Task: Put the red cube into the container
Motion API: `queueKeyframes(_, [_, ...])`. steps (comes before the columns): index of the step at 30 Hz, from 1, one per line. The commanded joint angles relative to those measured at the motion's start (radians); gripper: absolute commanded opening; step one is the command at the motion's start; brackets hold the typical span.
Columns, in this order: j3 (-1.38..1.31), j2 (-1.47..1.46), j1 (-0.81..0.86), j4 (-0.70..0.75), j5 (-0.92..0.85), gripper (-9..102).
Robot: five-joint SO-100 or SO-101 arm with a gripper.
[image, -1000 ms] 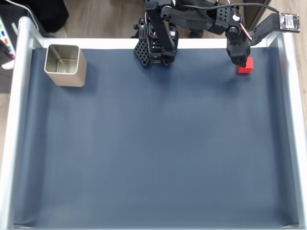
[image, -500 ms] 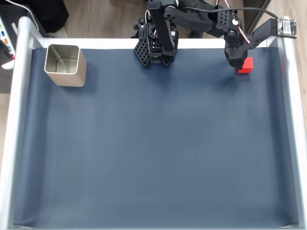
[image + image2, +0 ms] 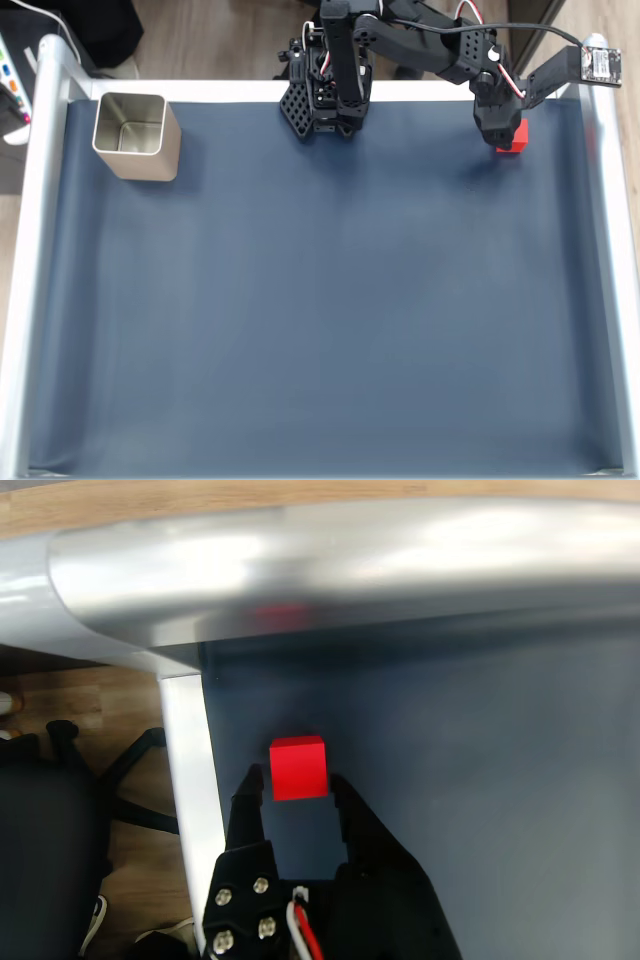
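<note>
1. The red cube (image 3: 298, 767) sits on the dark blue mat (image 3: 330, 300) that covers the desk, in the far right corner as the fixed view shows it (image 3: 514, 136), close to the silver rail along the back and near the rail on the right.
2. In the wrist view the cube lies just beside the corner where two silver rails (image 3: 330, 560) meet, and a faint red reflection shows on the curved rail beyond it.
3. The gripper (image 3: 297, 782) stands partly open, its two black fingertips (image 3: 249, 782) lying on either side of the cube's near half.
4. The jaws flank the cube closely; whether they already touch its sides cannot be told, and the cube rests flat on the mat.
5. In the fixed view the gripper (image 3: 497, 138) hangs down over the cube's left side and hides part of it, so that a red strip shows to the right of the black housing.
6. The arm (image 3: 420, 45) reaches from its black base (image 3: 322, 105) at the middle of the back edge out to the right.
7. The container (image 3: 135, 135) stands upright in the far left corner of the mat in the fixed view, well apart from the cube and the gripper, its mouth open upward and its shiny inside showing.
8. A black office chair base (image 3: 90, 780) stands on the wooden floor beyond the rail in the wrist view.
</note>
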Motion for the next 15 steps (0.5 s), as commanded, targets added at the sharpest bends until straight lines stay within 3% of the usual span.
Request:
queueKeyframes(1, [-0.028, 0.002, 0.014, -0.017, -0.028, 18])
queueKeyframes(9, [-0.051, -0.008, 0.015, -0.017, -0.048, 0])
queueKeyframes(15, [-0.052, -0.011, 0.015, -0.014, -0.018, 0])
